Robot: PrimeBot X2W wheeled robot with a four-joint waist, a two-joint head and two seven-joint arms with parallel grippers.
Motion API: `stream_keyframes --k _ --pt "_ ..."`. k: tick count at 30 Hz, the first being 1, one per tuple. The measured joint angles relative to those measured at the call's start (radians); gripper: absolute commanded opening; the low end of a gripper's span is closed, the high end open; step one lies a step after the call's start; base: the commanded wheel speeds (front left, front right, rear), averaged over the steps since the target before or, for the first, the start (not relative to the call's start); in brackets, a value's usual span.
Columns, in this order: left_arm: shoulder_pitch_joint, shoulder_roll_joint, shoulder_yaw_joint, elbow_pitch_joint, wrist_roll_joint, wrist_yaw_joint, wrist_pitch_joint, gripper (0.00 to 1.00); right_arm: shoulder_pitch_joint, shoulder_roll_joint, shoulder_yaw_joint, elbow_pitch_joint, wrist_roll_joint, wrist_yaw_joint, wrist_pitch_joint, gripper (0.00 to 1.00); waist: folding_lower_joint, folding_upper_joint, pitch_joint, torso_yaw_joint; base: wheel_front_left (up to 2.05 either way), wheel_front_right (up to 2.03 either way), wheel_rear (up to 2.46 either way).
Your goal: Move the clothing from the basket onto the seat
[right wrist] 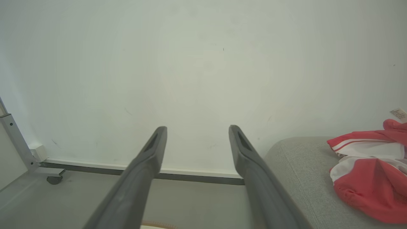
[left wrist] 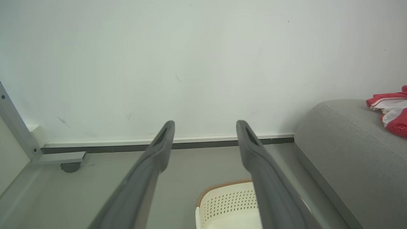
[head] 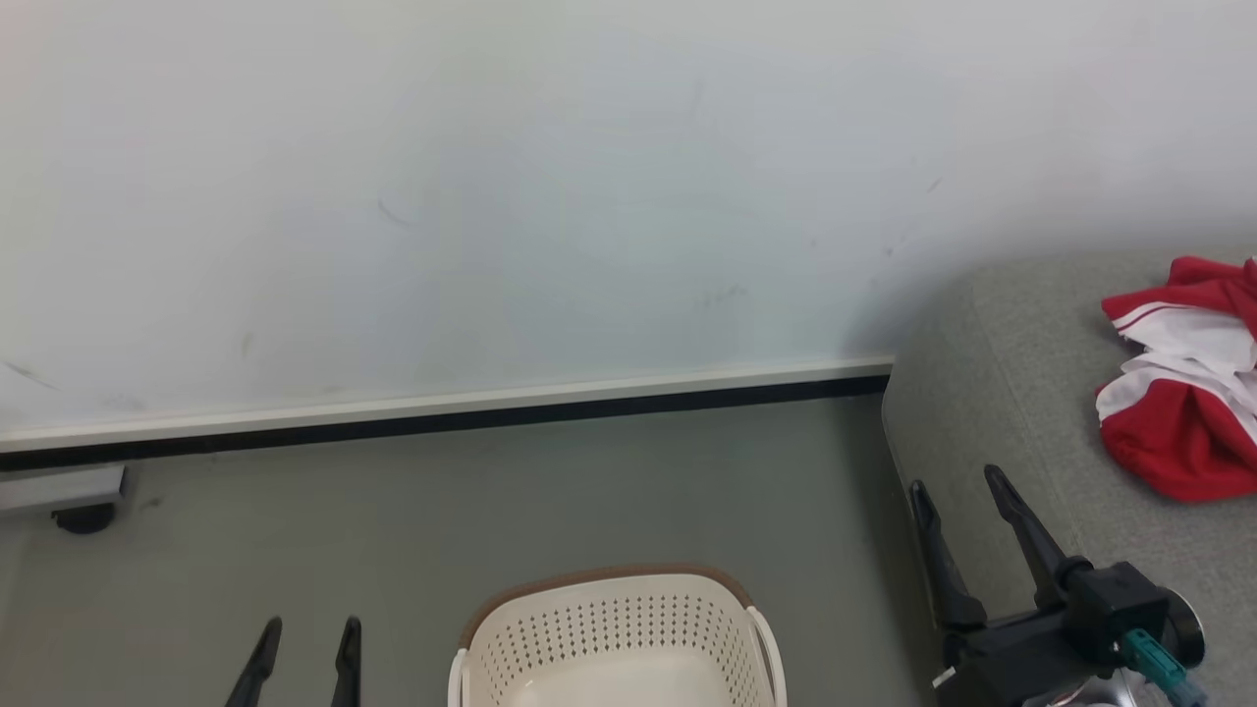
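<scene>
Looks pretty much done here: the clothing sits in a red-and-white heap at the right edge of the head view, up on the grey seat. The basket is at bottom centre, and what shows of its inside is bare cream plastic, though the frame cuts off its near part. The left gripper, lower left, and the right gripper, lower right by the seat's edge, both have fingers spread and carry nothing.

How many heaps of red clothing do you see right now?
1: red-and-white fabric heap on the grey upholstered seat. More may hide in the cream perforated plastic basket, mostly cut off.
</scene>
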Motion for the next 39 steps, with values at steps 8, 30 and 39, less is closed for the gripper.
stream_keyframes --k 8,30,39 --pt "0.117 -0.045 0.072 0.013 0.032 -0.065 0.0 1.0 0.097 0.007 -0.007 -0.031 -0.008 0.0 0.0 1.0 0.0001 0.0001 -0.056 -0.003 0.0 0.0 0.0" --pt "0.156 -0.146 0.188 0.05 0.162 -0.172 0.0 1.0 0.157 0.03 -0.017 -0.045 -0.006 0.0 0.0 1.0 0.0003 0.0002 -0.062 -0.02 0.0 0.0 0.0" --pt "0.157 -0.173 0.207 0.062 0.191 -0.193 0.0 1.0 0.171 0.031 -0.011 -0.04 -0.006 0.0 0.0 1.0 0.0003 0.0002 -0.067 -0.019 0.0 0.0 0.0"
